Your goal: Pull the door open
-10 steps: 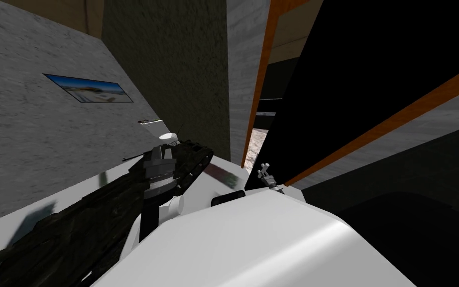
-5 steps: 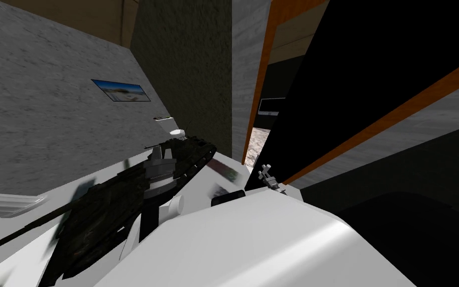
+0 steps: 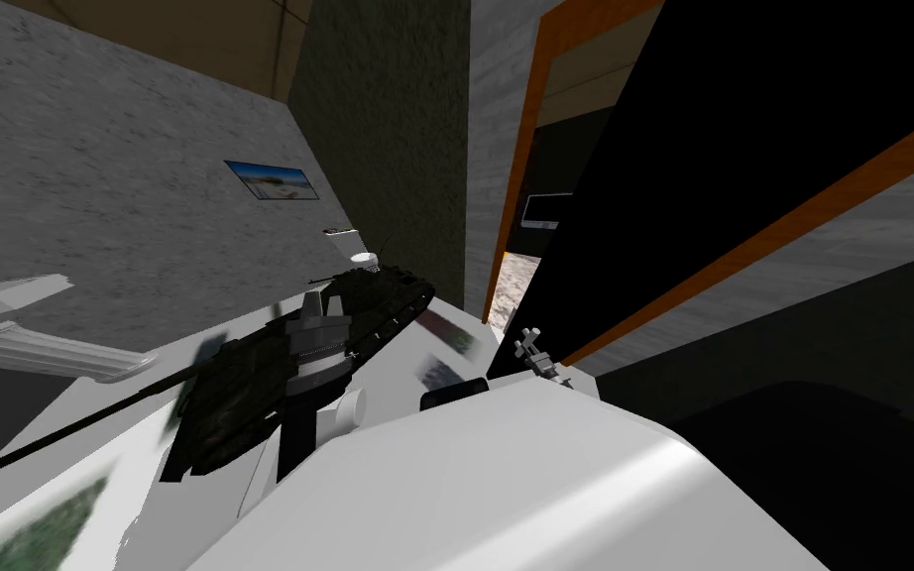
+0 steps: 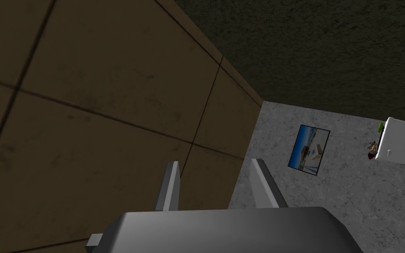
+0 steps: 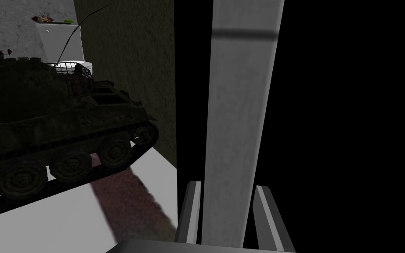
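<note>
Door [image 3: 742,129], where is it?
On my right: a black slab standing ajar, swung out from the orange frame [image 3: 510,198]. A strip of speckled floor [image 3: 513,283] shows in the gap.
And the right claw [image 3: 532,347]?
At the door's near edge, low down. In the wrist view its fingers [image 5: 193,211] pinch a pale grey upright bar [image 5: 236,110], one blade on each side, with black on both flanks.
The left claw [image 4: 215,162]?
Spread, with nothing between the blades. That arm is over the floor, by the tank.
Tank?
A dark model tank [image 5: 56,127] sits on the white floor [image 5: 65,224], left of the door, its rear end towards the bar.
</note>
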### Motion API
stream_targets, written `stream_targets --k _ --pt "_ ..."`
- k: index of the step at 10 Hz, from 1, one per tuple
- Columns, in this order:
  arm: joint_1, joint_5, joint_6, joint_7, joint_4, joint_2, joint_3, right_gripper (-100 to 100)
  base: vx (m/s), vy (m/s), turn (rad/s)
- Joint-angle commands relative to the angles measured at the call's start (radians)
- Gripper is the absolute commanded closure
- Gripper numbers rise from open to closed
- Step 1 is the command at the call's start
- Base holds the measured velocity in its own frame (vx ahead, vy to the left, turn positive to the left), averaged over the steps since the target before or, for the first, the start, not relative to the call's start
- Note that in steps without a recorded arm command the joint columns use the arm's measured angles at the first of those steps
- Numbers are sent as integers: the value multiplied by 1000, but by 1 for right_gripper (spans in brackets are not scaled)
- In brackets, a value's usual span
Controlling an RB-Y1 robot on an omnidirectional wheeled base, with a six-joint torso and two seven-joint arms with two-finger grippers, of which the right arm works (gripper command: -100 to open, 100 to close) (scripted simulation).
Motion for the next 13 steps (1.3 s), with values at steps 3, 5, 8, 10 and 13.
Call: stream_targets --k 3,5,8,10,13 --pt "-1 9 -27 -24 28 -9 20 100 -189 -50 130" --pt "-4 13 -41 -36 43 -14 29 100 -219 -41 143" --pt "-8 15 -47 -41 48 -18 33 100 -165 -44 87" --pt "-1 20 -68 -50 63 -19 41 100 -130 -59 151" --pt "10 26 -107 -64 90 -20 52 100 -207 -53 170"
